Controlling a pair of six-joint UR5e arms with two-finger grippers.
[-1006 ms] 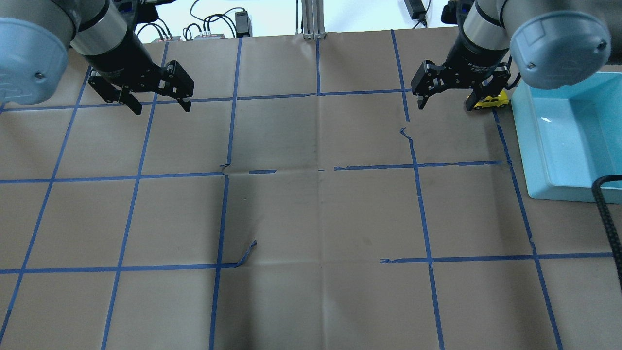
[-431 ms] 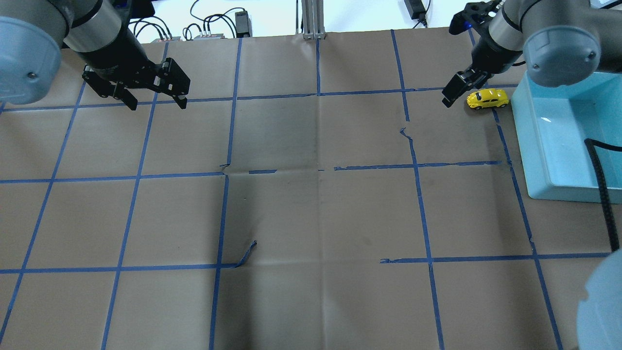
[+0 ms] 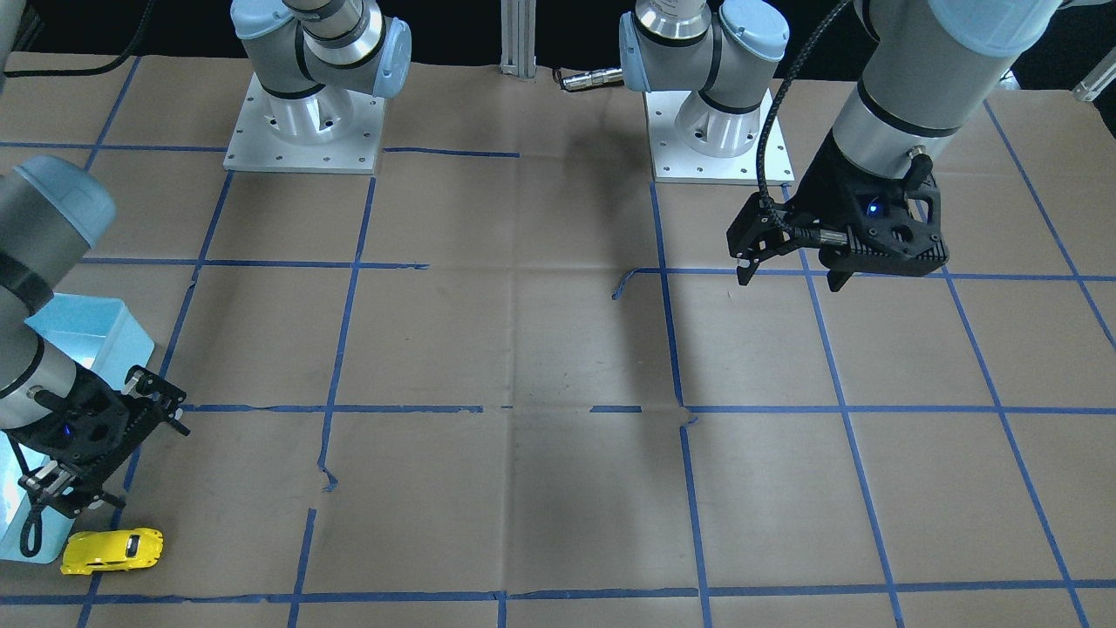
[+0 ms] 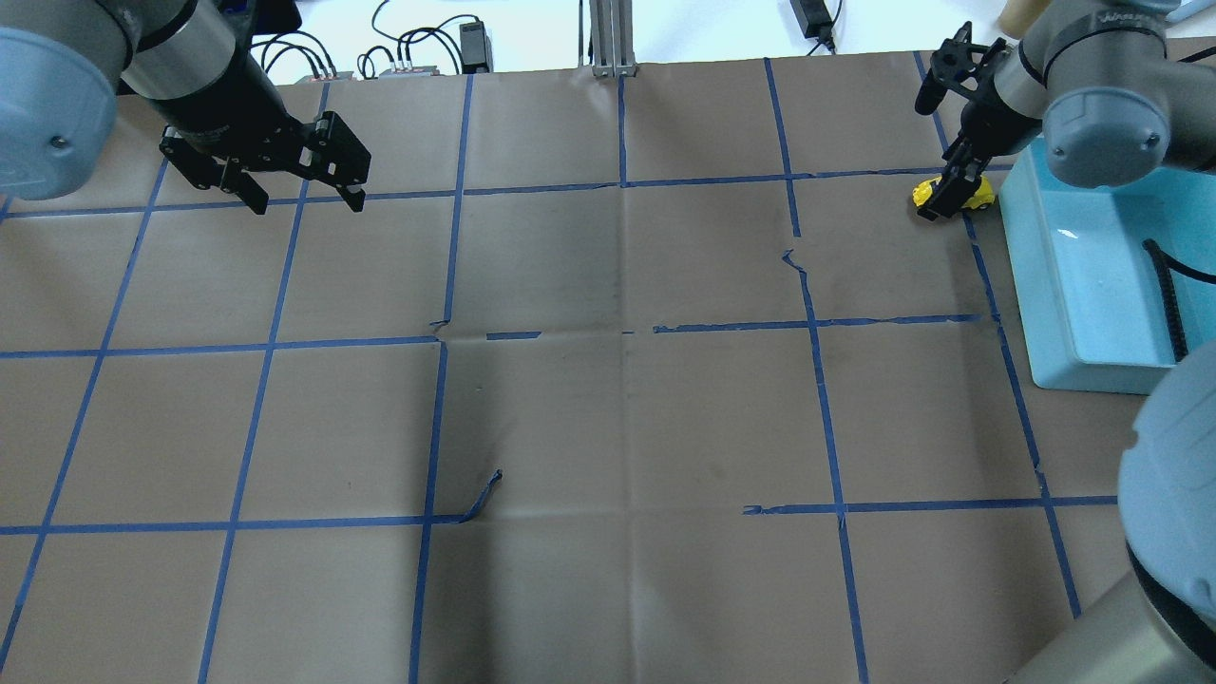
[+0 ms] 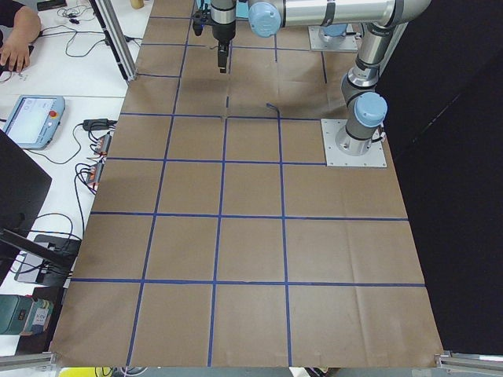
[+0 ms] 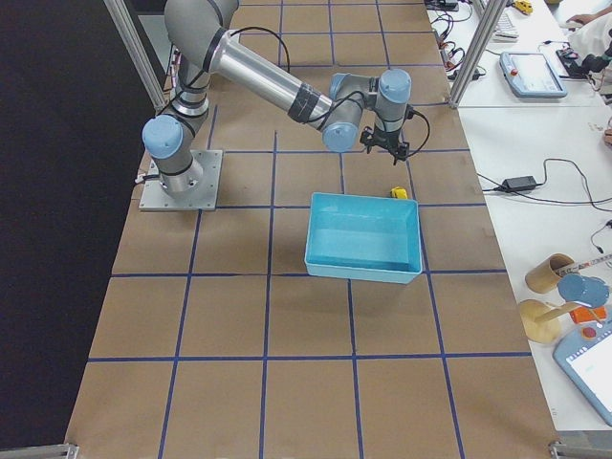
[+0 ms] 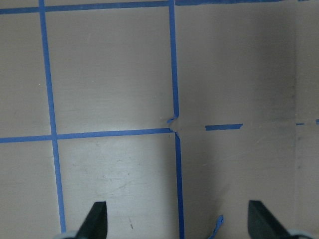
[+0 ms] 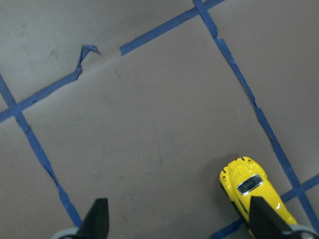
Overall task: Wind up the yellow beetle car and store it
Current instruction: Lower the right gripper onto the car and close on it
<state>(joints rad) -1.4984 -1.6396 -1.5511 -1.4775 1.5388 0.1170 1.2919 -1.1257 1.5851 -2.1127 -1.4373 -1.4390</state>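
The yellow beetle car (image 4: 971, 195) stands on the brown paper at the table's far right, just left of the light blue bin (image 4: 1018, 266). It also shows at the lower left of the front-facing view as the car (image 3: 112, 550) and in the right wrist view as the car (image 8: 255, 195). My right gripper (image 4: 928, 160) hovers open above it, with one fingertip (image 8: 263, 219) over the car's side and nothing between the fingers. My left gripper (image 4: 309, 203) hangs open and empty over the far left.
The bin (image 6: 363, 260) is empty. Cables and power bricks (image 4: 427, 47) and a metal post (image 4: 613, 38) lie along the far edge. A tape strip (image 4: 483, 496) is peeled up. A person's hand (image 5: 16, 47) rests on the side desk.
My right gripper has turned about its wrist and shifted right, so one finger now covers part of the car. The car has stayed put. My left gripper has drifted slightly away.
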